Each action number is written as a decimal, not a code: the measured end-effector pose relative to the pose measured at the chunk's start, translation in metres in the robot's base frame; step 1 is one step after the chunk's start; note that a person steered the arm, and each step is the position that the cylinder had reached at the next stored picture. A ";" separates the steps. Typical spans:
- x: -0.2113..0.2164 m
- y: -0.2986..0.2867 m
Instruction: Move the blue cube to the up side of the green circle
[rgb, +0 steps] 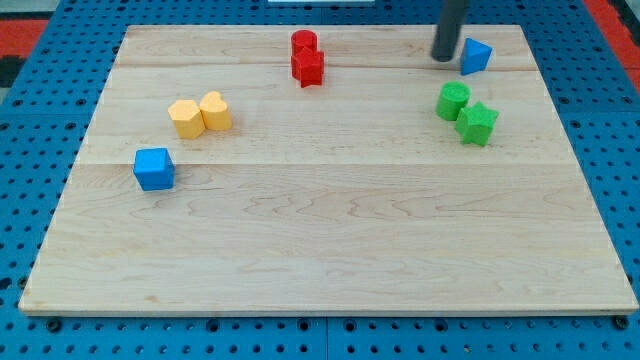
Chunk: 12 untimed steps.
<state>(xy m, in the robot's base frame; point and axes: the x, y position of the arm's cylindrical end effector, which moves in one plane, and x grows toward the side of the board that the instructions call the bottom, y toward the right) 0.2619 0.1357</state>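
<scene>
A wooden board (330, 230) is seen on a blue pegboard surface (30, 120); no container is shown, and all blocks lie loose on the board. The blue cube (154, 169) is found toward 9 o'clock on the board, well apart from the green circle (452, 101), which sits toward 2 o'clock. The cube is seen as a bright, solid blue block with its top face lighter than its sides, resting flat. A green star-shaped block (477, 123) is placed just beside the circle, at its 4 o'clock. A second blue block (475, 55), of angular shape, lies at the circle's 12 o'clock. My tip (444, 56) is set just beside that block, at its 9 o'clock; no gripper is carried, so no open or closed state applies. Two yellow blocks (200, 115) and two red blocks (306, 58) are seen in touching pairs.
</scene>
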 end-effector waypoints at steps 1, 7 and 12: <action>0.069 -0.083; 0.163 -0.226; 0.166 -0.127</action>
<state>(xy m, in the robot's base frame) 0.4283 0.0089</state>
